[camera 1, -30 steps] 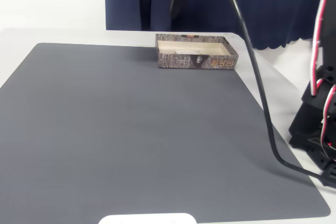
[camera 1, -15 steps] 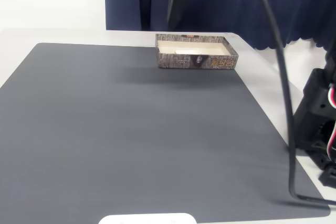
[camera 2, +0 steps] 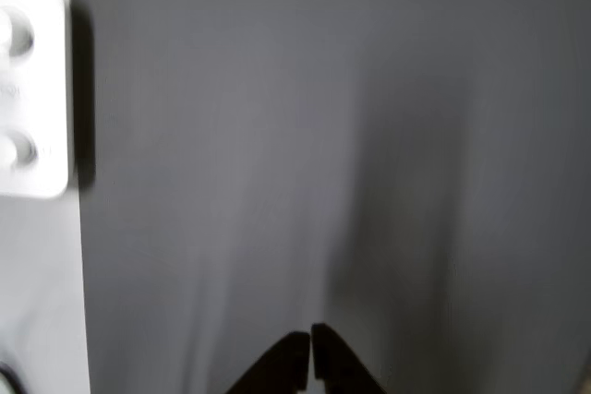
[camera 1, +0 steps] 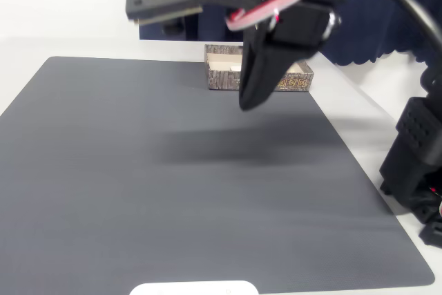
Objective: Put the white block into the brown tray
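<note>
The brown tray (camera 1: 222,81) stands at the far edge of the grey mat (camera 1: 173,191), its middle hidden behind my arm. A pale flat shape that looks like the white block (camera 1: 228,67) lies inside on the cream floor, mostly covered. My gripper (camera 1: 248,101) hangs in front of the tray, pointing down above the mat. In the wrist view the gripper (camera 2: 310,357) is shut, its dark tips together with nothing between them, over bare mat.
A white rounded device (camera 1: 193,288) sits at the mat's near edge and appears at the upper left of the wrist view as the same device (camera 2: 28,89). The arm's black base (camera 1: 414,157) stands at the right. A dark blue curtain (camera 1: 387,5) hangs behind.
The arm has swung down and forward from above the tray, so the gripper now hangs low in front of it. The cable has shifted with it.
</note>
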